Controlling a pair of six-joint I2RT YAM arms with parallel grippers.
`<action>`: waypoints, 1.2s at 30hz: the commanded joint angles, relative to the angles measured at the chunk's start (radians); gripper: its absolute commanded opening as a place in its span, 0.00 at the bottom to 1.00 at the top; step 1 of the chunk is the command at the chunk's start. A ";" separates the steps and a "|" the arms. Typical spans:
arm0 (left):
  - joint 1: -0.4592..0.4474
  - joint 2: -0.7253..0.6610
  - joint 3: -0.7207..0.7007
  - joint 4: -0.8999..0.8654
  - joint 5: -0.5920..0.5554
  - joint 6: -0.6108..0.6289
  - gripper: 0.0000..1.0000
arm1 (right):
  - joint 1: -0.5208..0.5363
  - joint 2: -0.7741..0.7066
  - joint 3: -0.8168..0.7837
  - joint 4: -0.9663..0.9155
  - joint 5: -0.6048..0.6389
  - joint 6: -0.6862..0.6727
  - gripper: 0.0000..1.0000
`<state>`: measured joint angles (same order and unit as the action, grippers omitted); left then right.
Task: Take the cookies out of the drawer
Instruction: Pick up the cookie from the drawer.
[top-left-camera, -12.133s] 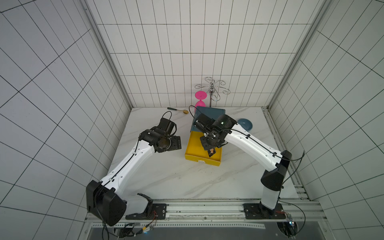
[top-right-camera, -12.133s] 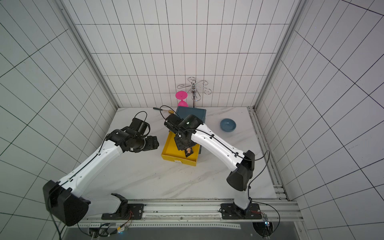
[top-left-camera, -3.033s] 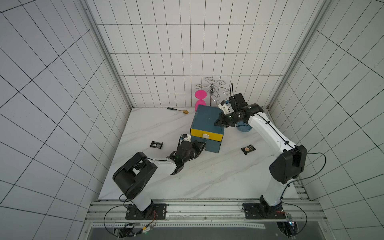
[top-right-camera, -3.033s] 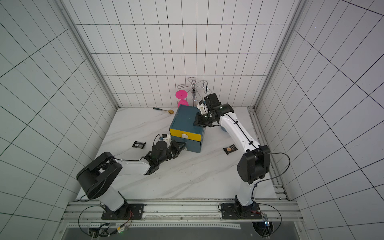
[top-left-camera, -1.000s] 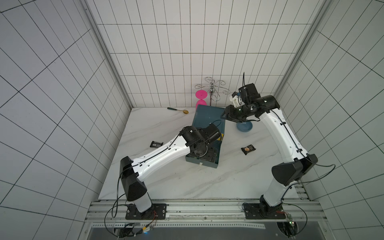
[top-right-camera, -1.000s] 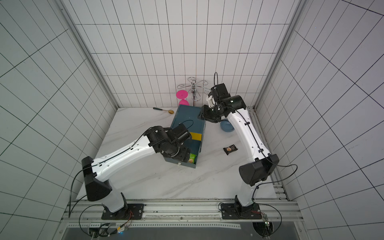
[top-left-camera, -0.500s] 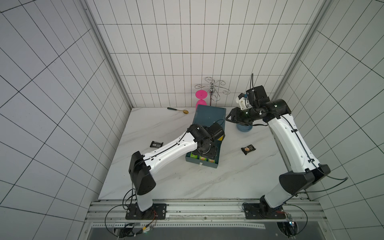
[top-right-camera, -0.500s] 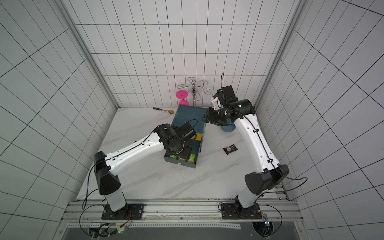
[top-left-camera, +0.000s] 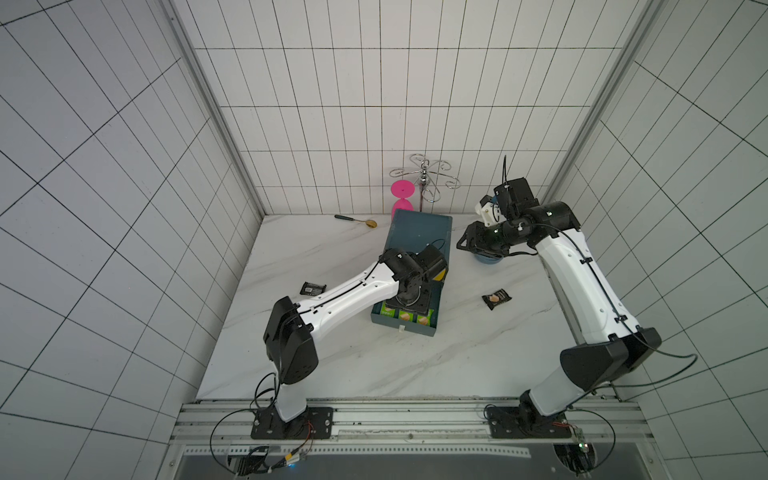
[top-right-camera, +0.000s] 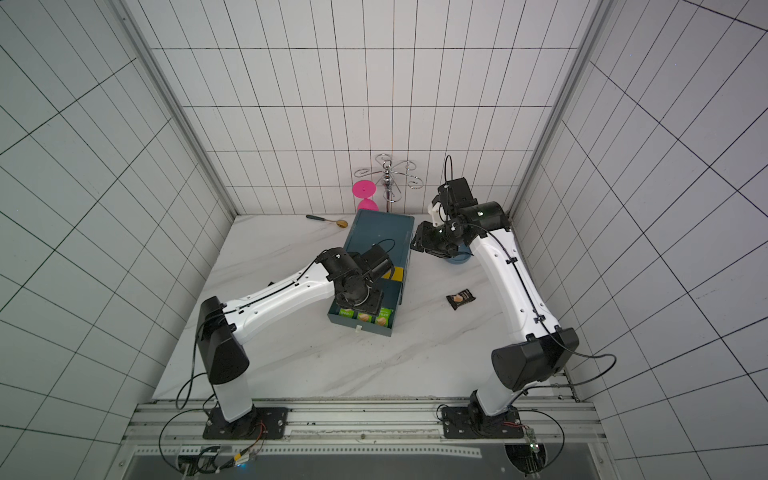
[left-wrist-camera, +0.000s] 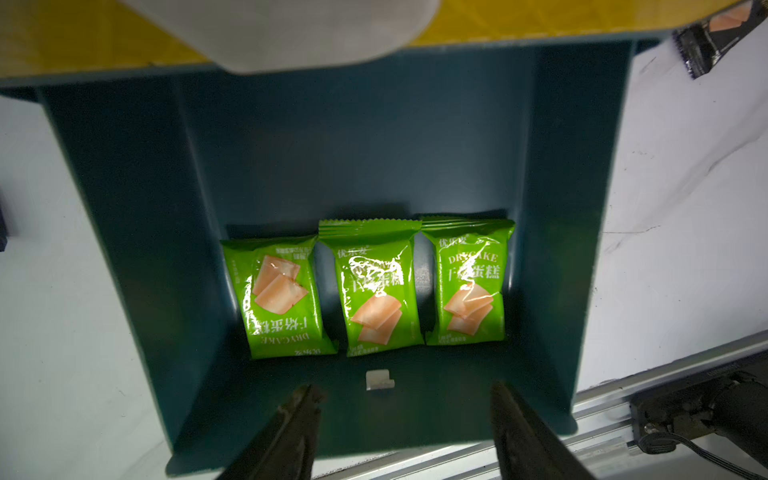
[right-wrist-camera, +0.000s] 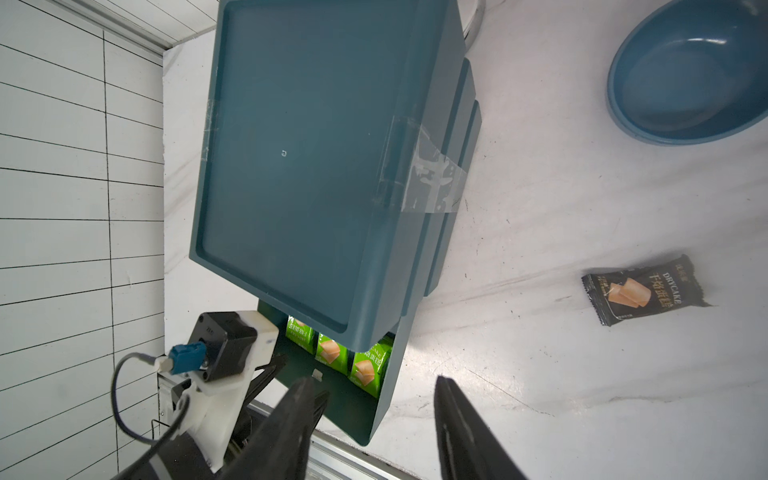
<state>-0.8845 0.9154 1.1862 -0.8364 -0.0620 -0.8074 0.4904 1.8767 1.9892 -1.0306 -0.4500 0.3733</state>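
1. Black-wrapped cookie packet (top-left-camera: 312, 288) lies on the marble counter (top-left-camera: 374, 365), left of the drawer (top-left-camera: 405, 330)
2. Left hand (left-wrist-camera: 404, 388) hangs over the pulled-out drawer, fingers spread wide, empty; three green cookies (left-wrist-camera: 376, 291) lie side by side inside
3. Second black packet (top-left-camera: 496, 298) lies on the counter, right of the drawer
4. Right hand (right-wrist-camera: 374, 380) hovers partly open, empty, near the blue bowl (right-wrist-camera: 685, 75)

- Both top views: high above the drawer cabinet (top-left-camera: 417, 232), looking down.
- Left wrist: close over its open drawer (left-wrist-camera: 353, 158).
- Right wrist: farther back, sharing that drawer.
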 joint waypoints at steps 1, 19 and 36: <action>-0.001 0.098 0.083 -0.289 0.077 0.161 0.98 | -0.007 0.029 0.070 -0.101 0.052 0.004 0.51; -0.110 0.635 0.480 -0.507 0.035 0.182 0.90 | -0.027 -0.088 0.147 -0.189 0.113 0.047 0.51; -0.051 0.908 0.611 -0.500 -0.025 0.208 0.71 | -0.075 -0.273 -0.067 -0.190 0.117 0.033 0.50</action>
<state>-0.9432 1.8137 1.7985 -1.3655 -0.0681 -0.6086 0.4278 1.6234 1.9514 -1.2030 -0.3344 0.4194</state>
